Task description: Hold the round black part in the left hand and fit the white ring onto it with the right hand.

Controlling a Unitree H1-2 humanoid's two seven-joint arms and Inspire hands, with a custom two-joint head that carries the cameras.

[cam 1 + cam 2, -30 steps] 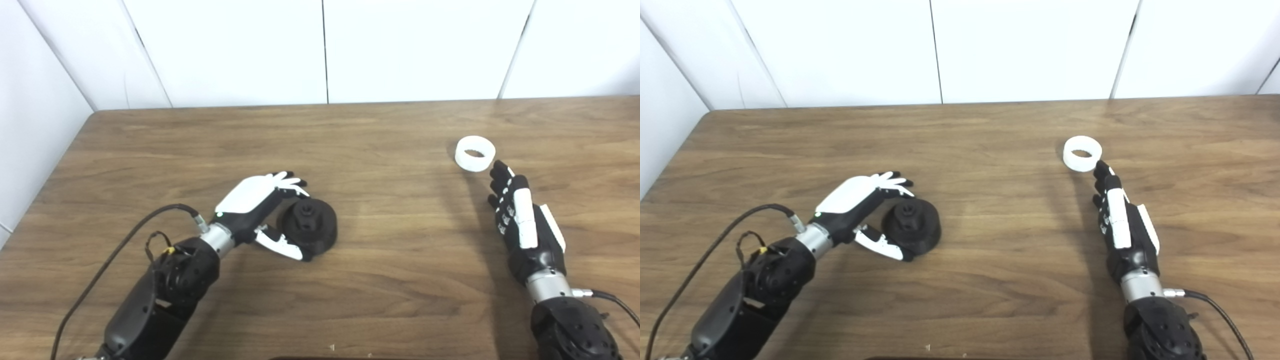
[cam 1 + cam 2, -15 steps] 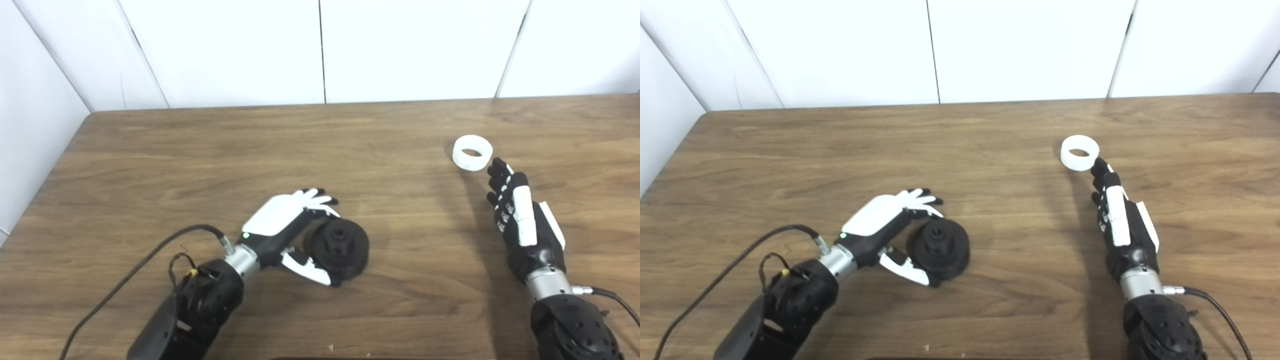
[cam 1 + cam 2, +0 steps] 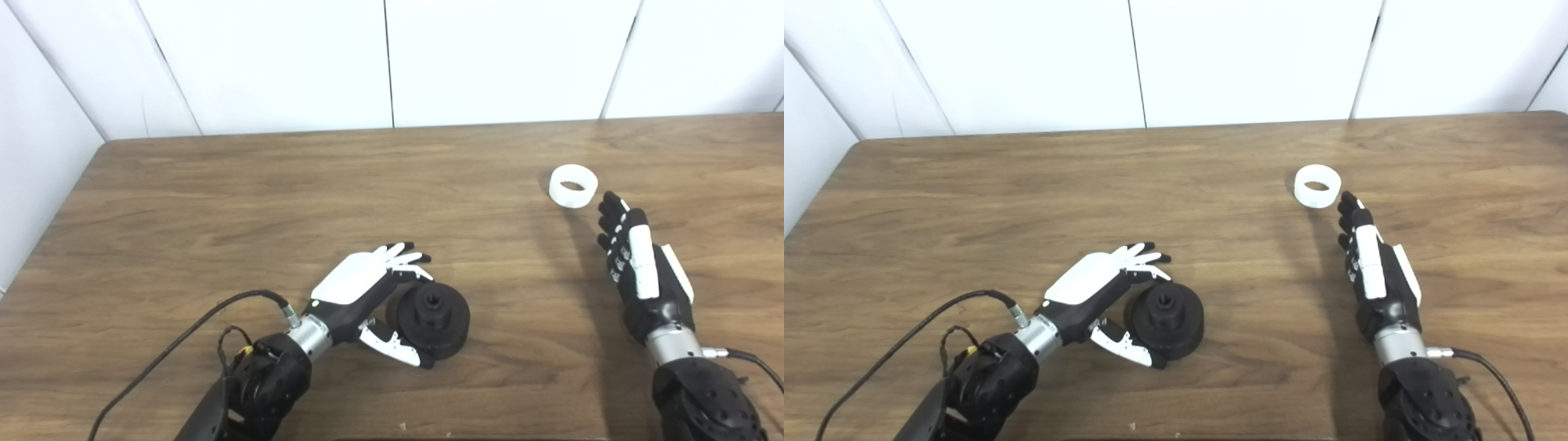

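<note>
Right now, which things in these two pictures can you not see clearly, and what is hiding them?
- Left hand and black part: both views leave real grip or mere touch uncertain; the part hides the contact.
- Hole in the part's middle: too small and dark in both views.
- Right hand: seen edge-on, its palm is hidden.
- White ring: its far outer wall is hidden by itself.
- Both arms: cut off by the bottom edge.

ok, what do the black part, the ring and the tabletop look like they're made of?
Round black part: matte black, probably moulded or printed plastic; no glints, stepped hub with a centre hole.
White ring: matte, opaque white plastic by the look, evenly thick wall.
Table: brown wood grain with a soft sheen; veneer, laminate or solid wood, can't tell.
</note>
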